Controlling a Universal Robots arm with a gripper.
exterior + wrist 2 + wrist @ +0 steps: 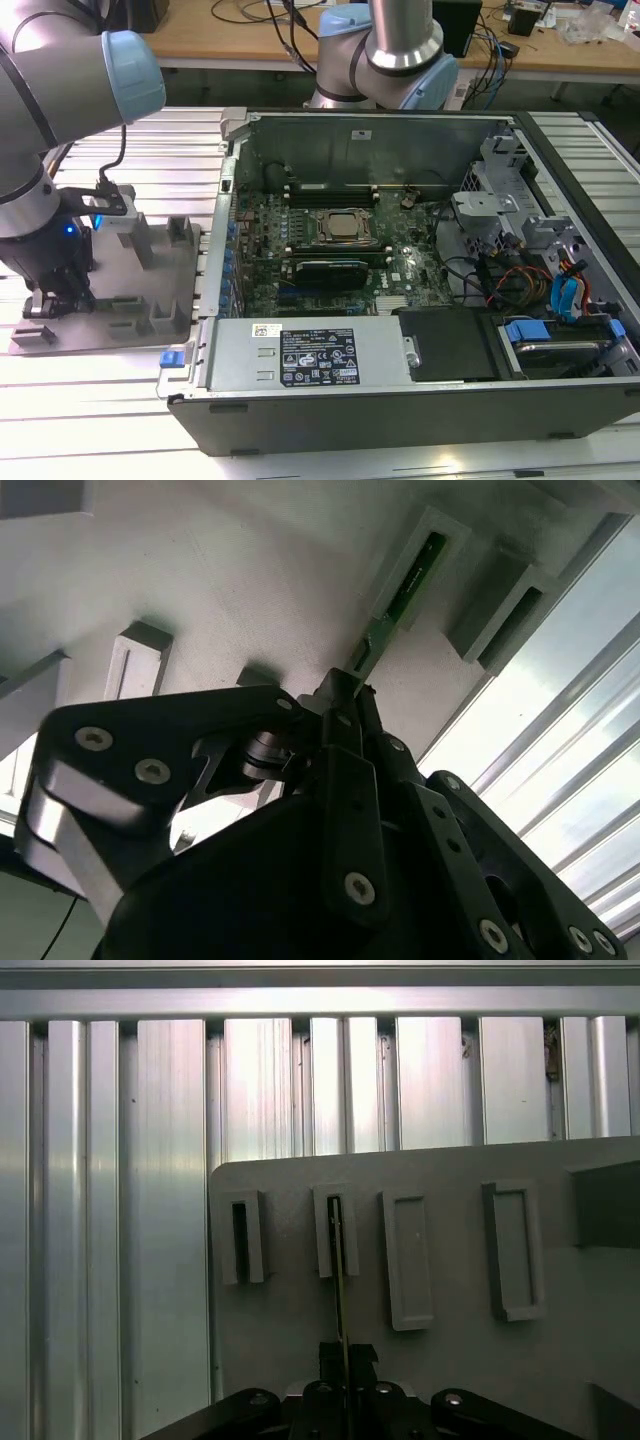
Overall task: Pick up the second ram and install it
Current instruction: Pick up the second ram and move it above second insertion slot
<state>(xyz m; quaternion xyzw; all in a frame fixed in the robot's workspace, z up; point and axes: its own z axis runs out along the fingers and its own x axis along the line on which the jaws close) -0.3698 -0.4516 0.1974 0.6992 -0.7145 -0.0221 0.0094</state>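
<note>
The second ram [368,645] is a slim green stick standing on edge on the grey holder tray [250,570], its far end inside a raised slot block [415,570]. In the first wrist view the second ram [337,1300] appears as a thin line running from that slot [335,1230] to my gripper [343,1355]. My gripper [345,695] is shut on the near end of the stick. In the exterior view my gripper [62,295] is low over the tray [130,270], at the exterior view's left of the open computer case.
The open case holds the large green motherboard [265,250] with the CPU socket [345,228] at its middle. A labelled power supply [310,360] and loose cables [520,280] sit inside. The tray carries other raised slot blocks [243,1238]. A slatted aluminium table [100,410] lies beneath.
</note>
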